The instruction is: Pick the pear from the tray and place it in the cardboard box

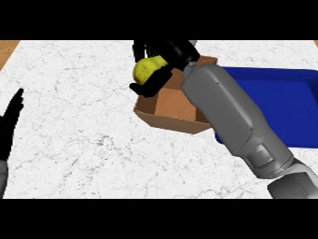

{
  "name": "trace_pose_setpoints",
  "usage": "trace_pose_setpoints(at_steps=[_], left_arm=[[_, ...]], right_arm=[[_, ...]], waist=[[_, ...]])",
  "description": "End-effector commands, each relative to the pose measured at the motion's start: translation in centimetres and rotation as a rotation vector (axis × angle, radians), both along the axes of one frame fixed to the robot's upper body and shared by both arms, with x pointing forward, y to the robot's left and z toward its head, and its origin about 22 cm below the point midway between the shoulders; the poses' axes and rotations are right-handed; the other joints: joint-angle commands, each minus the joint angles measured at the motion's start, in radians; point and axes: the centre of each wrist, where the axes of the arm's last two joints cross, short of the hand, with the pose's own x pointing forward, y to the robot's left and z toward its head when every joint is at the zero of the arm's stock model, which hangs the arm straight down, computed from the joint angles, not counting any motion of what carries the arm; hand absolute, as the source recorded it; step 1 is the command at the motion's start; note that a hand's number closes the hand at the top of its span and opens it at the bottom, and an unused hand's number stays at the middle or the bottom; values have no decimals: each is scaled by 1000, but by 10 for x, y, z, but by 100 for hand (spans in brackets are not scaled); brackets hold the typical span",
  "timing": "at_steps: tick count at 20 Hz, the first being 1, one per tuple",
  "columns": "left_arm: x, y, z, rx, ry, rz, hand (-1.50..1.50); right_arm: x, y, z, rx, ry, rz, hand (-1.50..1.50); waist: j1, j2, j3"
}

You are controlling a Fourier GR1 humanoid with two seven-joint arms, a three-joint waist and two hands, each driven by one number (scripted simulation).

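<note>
A: Hand [2,128] on the left first, your robot's left one: it rests at the edge of the counter [86,140], fingers straight and relaxed, holding nothing. You can leave it there.

B: And the pear [149,68]?

A: The pear is in your right hand [162,58]. The black fingers curl around it from above and one comes under it, so it is gripped, not only touched. It hangs over the left rim of the cardboard box [169,105], still above the opening, not inside.

B: How will it handle, do you think?

A: I judge it light and quite hard, but the skin is smooth and the form is round, so it can slip or roll between the fingers. It can also bruise. I would hold it around the wide belly, as you do now.

B: How does it look?

A: Yellow-green, with small darker spots, round and plump. The fingers hide part of it, so I cannot see a stem.

B: And the tray [299,112]?

A: Blue, just to the right of the box, behind your forearm.
</note>
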Motion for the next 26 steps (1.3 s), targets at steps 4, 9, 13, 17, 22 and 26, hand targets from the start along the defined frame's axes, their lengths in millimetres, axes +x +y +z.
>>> trace_pose_setpoints(at_steps=[4,9,13,17,22,26], left_arm=[[8,-17,-2,5,8,-33,0],[-4,0,-5,5,-13,-19,0],[-3,-8,0,10,-16,-24,0],[5,0,1,14,-10,4,0],[13,-7,8,-12,-22,-1,0],[-1,2,4,-5,0,-2,0]], right_arm=[[2,11,-39,-29,187,-100,-150],[8,11,-40,27,191,-76,-150],[7,7,-45,149,149,-47,-150],[12,10,-19,333,119,-57,-150],[28,-22,-13,513,157,-122,-150],[44,-83,8,580,183,-108,-150]], waist=[[22,4,0],[31,6,0],[33,6,1],[4,1,1],[3,6,1],[-3,2,1]])
